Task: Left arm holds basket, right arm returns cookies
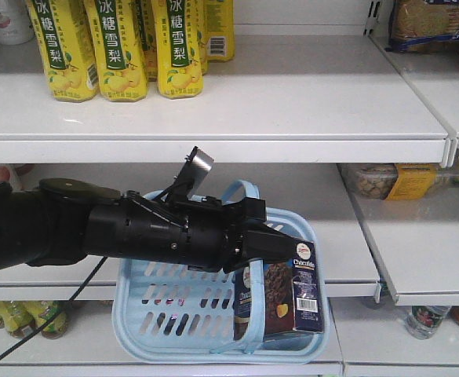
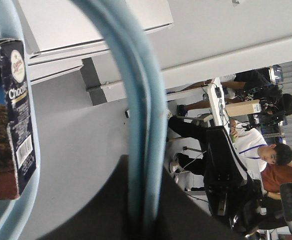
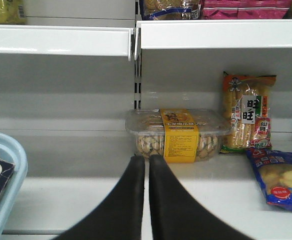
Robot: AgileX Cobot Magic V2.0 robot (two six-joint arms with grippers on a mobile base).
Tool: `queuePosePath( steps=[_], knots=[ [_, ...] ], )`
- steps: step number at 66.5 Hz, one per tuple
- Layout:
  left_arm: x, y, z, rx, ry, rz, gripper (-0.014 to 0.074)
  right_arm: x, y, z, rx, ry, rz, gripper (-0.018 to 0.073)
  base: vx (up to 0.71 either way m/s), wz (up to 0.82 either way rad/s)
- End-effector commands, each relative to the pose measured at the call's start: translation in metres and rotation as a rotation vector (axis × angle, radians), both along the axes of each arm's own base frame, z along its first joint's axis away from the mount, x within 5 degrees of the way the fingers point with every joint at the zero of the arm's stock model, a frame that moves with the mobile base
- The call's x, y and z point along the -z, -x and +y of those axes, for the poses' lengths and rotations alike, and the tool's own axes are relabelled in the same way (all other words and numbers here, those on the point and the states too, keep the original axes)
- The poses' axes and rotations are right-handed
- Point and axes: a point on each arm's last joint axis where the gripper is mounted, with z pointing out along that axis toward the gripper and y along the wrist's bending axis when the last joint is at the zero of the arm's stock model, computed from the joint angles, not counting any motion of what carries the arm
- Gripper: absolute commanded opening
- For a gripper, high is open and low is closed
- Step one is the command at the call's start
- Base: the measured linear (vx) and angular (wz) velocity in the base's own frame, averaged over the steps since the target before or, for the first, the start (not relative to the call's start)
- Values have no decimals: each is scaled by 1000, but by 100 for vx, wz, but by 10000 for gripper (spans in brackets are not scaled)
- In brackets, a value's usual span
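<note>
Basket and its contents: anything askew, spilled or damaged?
Nothing stands out. The tall navy cookie box stands upright and intact in a corner of the light blue slotted plastic basket, held by its handle in the left gripper. No spill visible.

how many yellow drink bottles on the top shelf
At least 5 tall yellow drink bottles show on the white top shelf: three in a front row, left, middle and right, and more behind, in the gap between middle and right and at the right end. More may be hidden behind the row.
</note>
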Motion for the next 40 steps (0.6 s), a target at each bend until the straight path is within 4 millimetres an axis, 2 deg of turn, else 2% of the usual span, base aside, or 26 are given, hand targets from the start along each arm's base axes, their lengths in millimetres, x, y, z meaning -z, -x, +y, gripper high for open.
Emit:
queuePosePath(
  steps=[1, 40],
  knots=[
    [-35, 5, -1, -2, 150, -20, -3, -1, 0, 1, -8, 12, -66, -6, 6, 0],
    [-35, 5, -1, -2, 150, -20, -3, -1, 0, 1, -8, 12, -66, -6, 5, 1]
  ],
)
